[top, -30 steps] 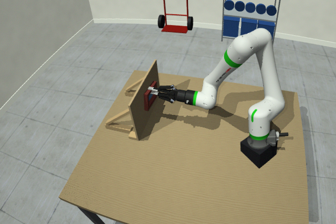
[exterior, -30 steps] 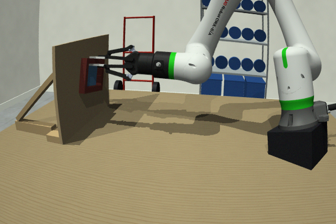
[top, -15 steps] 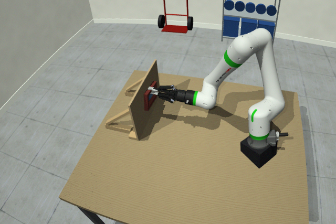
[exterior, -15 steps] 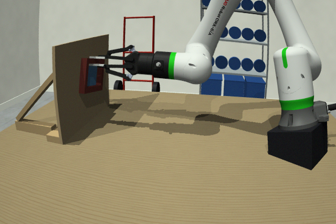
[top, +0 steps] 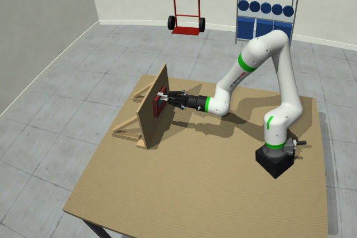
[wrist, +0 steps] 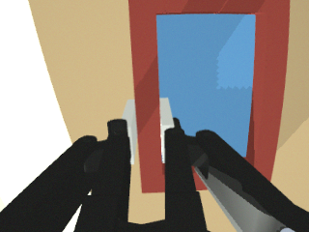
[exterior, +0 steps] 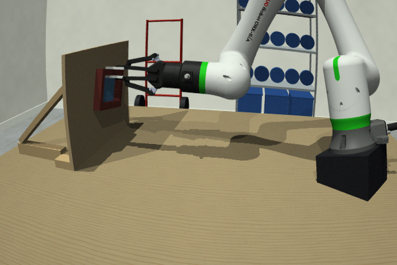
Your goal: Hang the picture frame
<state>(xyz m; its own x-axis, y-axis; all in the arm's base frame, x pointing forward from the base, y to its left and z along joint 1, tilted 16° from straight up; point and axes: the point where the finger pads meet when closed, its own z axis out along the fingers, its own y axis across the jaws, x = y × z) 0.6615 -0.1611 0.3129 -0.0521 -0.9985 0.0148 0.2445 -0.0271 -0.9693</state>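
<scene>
The picture frame (top: 159, 101) is dark red with a blue picture. It lies flat against the upright wooden board (top: 152, 107), near the board's upper part. It also shows in the exterior view (exterior: 108, 89) and the wrist view (wrist: 207, 84). My gripper (top: 162, 96) reaches in level from the right and is shut on the frame's top bar; it shows too in the exterior view (exterior: 116, 72) and the wrist view (wrist: 150, 130). The pale finger pads sit on either side of that red bar. The screw is hidden behind the frame and fingers.
The board (exterior: 92, 103) stands on the table's left part, propped from behind by wooden braces (top: 126, 131). The arm's black base (top: 274, 161) is at the table's right side. A red hand truck (top: 186, 5) and a blue-stocked shelf (top: 266, 1) stand far back.
</scene>
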